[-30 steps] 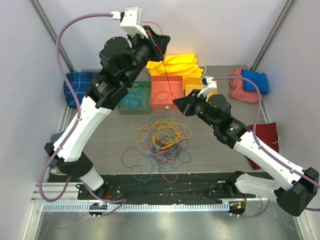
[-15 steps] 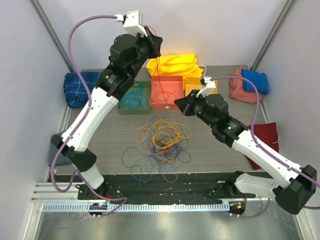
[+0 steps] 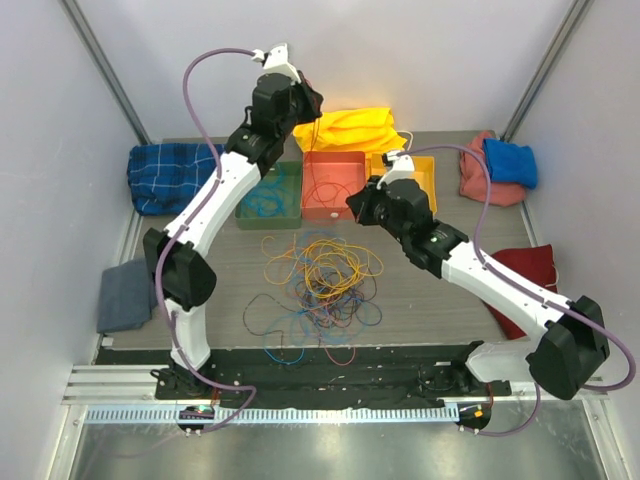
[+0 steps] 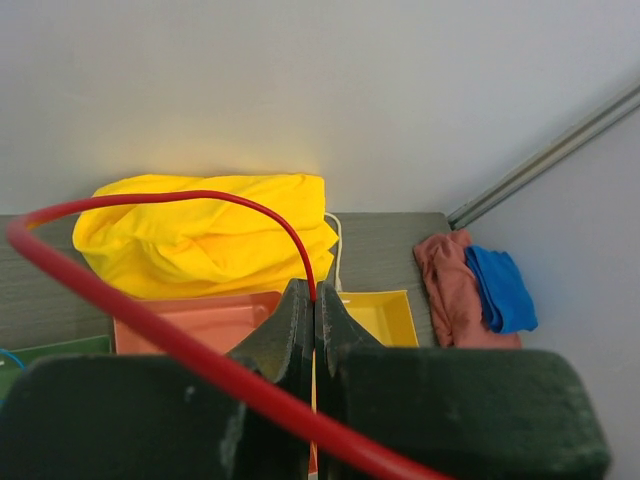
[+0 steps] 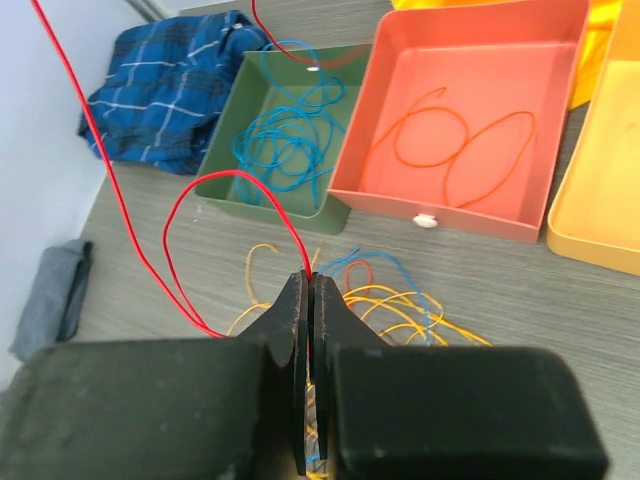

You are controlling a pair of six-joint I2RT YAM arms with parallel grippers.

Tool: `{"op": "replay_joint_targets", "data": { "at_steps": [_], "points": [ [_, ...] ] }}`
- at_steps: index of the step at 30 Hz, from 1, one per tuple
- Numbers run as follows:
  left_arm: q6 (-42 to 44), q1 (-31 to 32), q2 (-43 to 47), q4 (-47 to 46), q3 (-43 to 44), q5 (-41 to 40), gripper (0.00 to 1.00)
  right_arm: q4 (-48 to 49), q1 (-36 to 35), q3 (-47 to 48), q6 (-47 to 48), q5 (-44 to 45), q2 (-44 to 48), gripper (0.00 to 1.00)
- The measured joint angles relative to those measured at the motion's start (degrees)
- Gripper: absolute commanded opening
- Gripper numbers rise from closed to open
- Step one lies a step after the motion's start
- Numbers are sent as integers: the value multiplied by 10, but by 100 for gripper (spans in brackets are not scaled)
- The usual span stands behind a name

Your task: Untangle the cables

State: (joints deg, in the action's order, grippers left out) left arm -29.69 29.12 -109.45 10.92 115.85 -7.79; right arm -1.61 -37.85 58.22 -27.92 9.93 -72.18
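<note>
Nearest you, the cables point(image 3: 322, 283) are lying heaped mid-table, at 7 o'clock from your right gripper point(image 3: 351, 203), which is pinching a red cable point(image 4: 190, 194) with jaws closed tight. Since a second ago both arms are sinking lower and that strand is sagging slacker, its long axis running toward 11 o'clock over the red tray point(image 3: 340, 155) to your left gripper point(image 3: 313, 100), also clamping it tight.

thin multicoloured cables point(image 3: 322, 285) lie loosely tangled together.
</note>
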Motion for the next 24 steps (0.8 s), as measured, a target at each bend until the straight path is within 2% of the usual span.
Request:
{"op": "replay_joint_targets", "data": {
  "at_steps": [6, 15, 19, 24],
  "points": [
    [-21, -14, -53, -4, 32, 33, 0, 14, 23, 1, 3, 15, -32, 1],
    [-33, -16, -64, -19, 32, 57, 0, 43, 45, 2, 0, 22, -64, 1],
    [-41, -20, -87, -43, 32, 63, 0, 69, 50, 12, -1, 22, -110, 1],
    [-59, -23, -148, -49, 32, 77, 0, 105, 62, 58, -5, 25, -214, 1]
  ]
}}
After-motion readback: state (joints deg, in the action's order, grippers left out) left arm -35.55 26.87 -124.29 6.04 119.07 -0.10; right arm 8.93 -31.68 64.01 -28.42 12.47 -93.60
